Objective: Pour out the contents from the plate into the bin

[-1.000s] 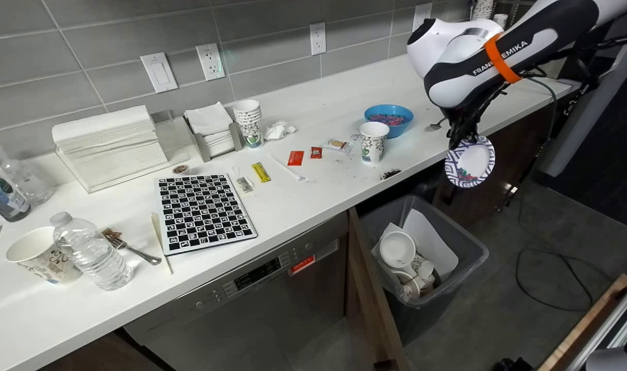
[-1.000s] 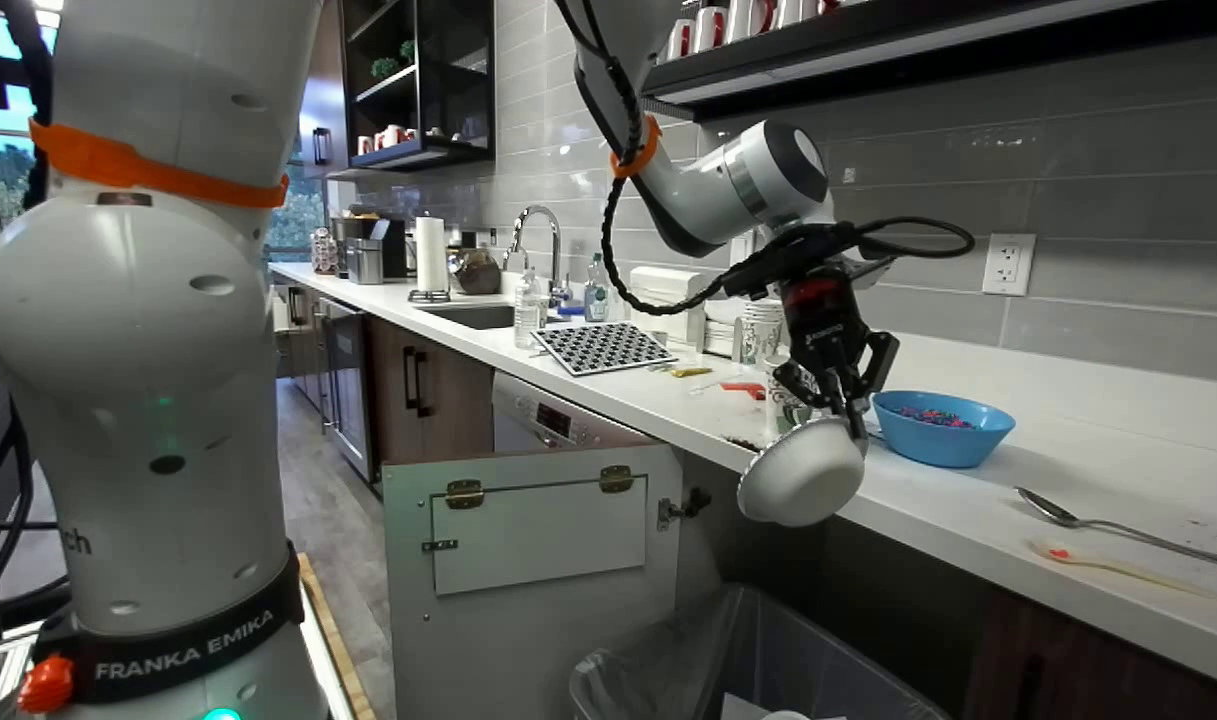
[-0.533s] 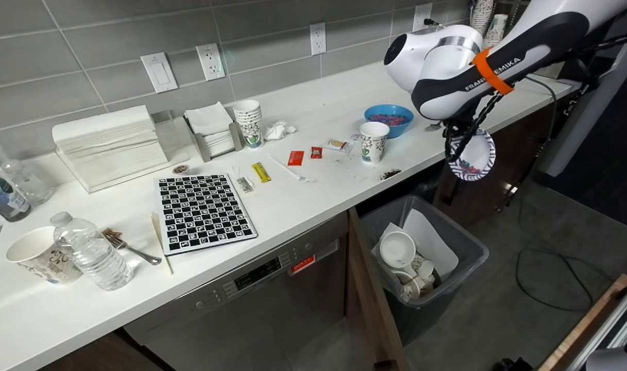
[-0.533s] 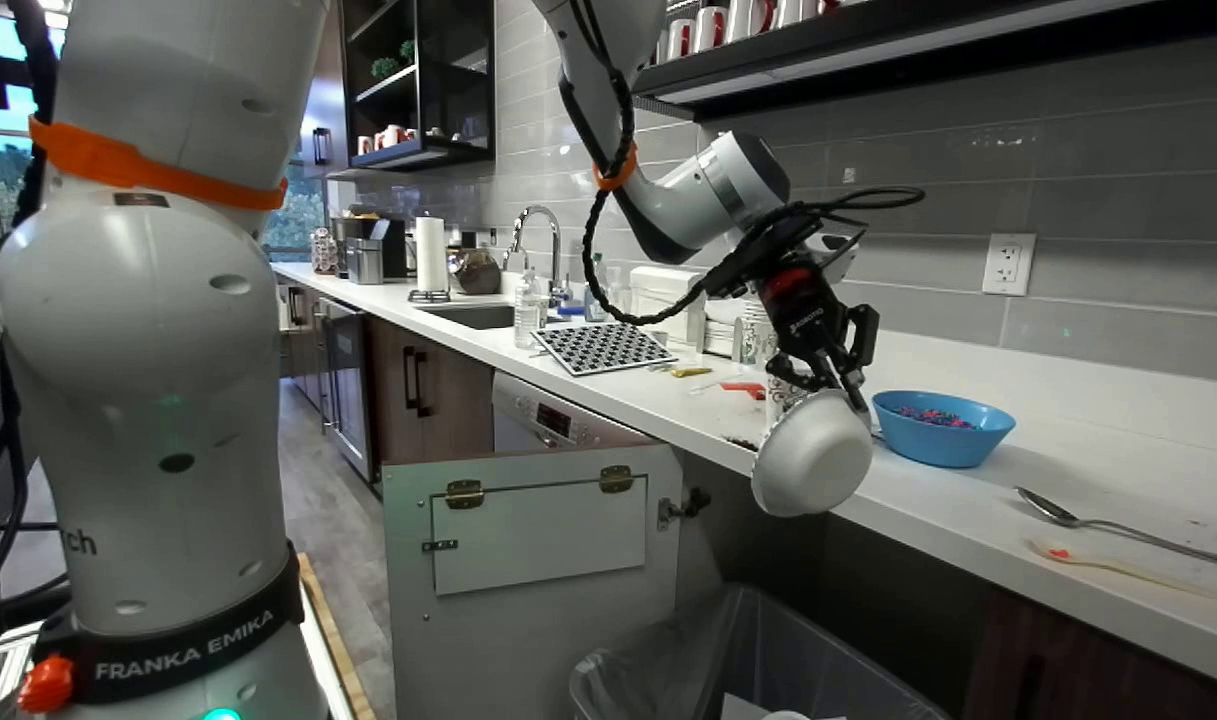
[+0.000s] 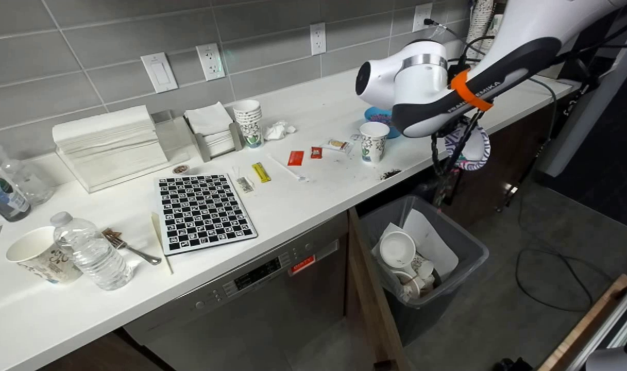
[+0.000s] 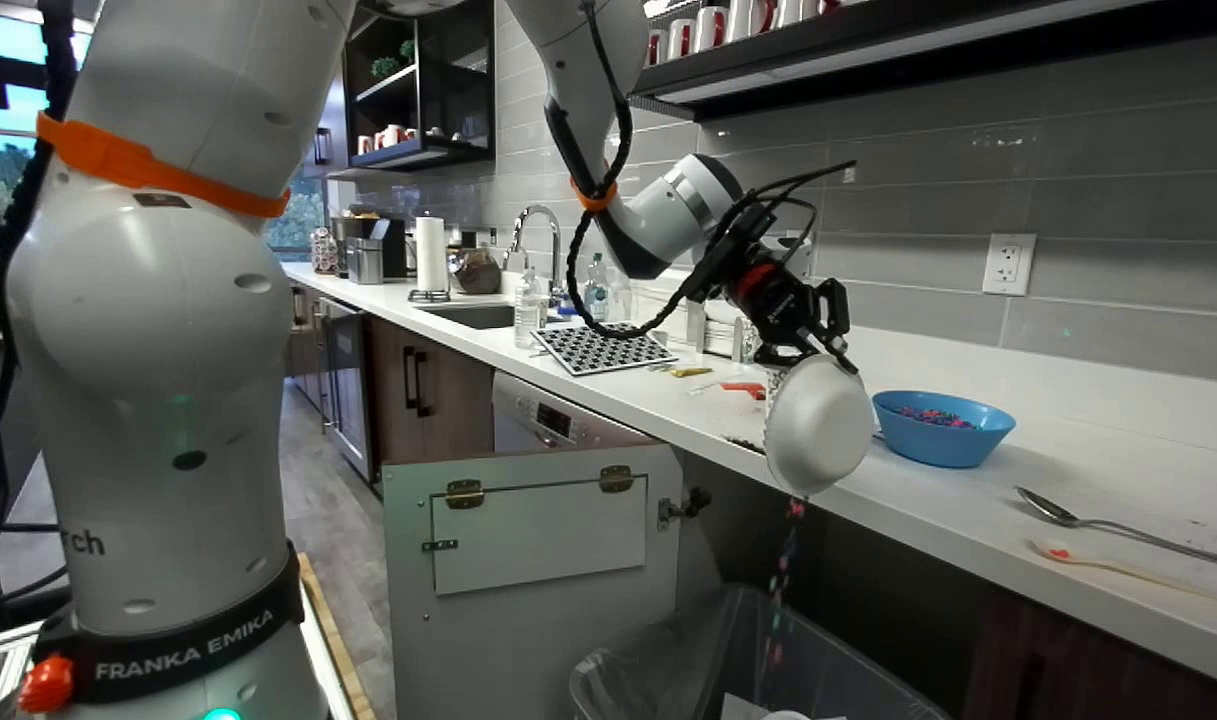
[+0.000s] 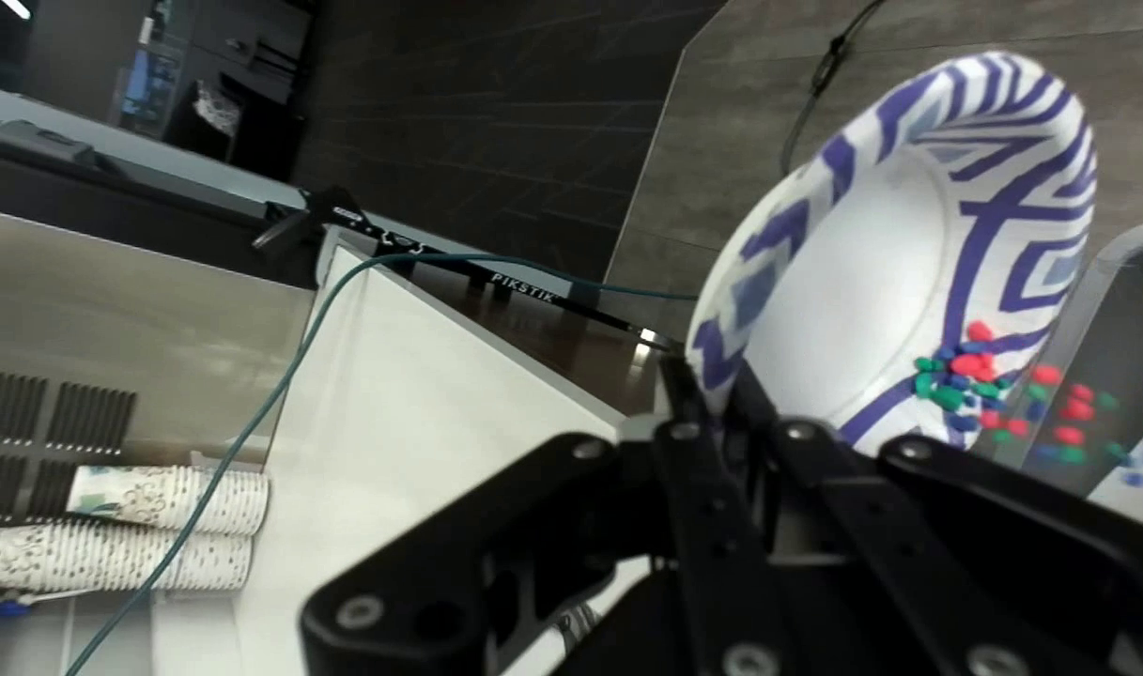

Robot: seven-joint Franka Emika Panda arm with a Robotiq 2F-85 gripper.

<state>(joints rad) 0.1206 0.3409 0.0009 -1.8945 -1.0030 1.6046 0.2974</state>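
My gripper (image 7: 721, 390) is shut on the rim of the plate (image 7: 853, 291), which is white with a blue-purple pattern. The plate is tipped steeply on its edge; its white underside (image 6: 823, 430) faces an exterior view. Small red, green and blue bits (image 7: 970, 376) slide off its lower side. They fall as a thin stream (image 6: 780, 570) toward the bin (image 6: 808, 650). The grey bin (image 5: 421, 319) stands below, lined with clear plastic, with used cups and paper inside. In an exterior view the arm hides the gripper and part of the plate (image 5: 475, 149).
A blue bowl (image 6: 943, 440) with similar bits stands on the counter, close to a paper cup (image 5: 373, 144). A spoon (image 6: 1068, 518) lies near the counter's edge. An open cabinet door (image 6: 538, 580) stands beside the bin. The counter's front edge (image 6: 968, 540) is close to the plate.
The wrist has turned and the plate has tipped further, from slanted to nearly on edge. The bits, earlier resting at its lower side, are now falling off. The gripper still holds the rim.
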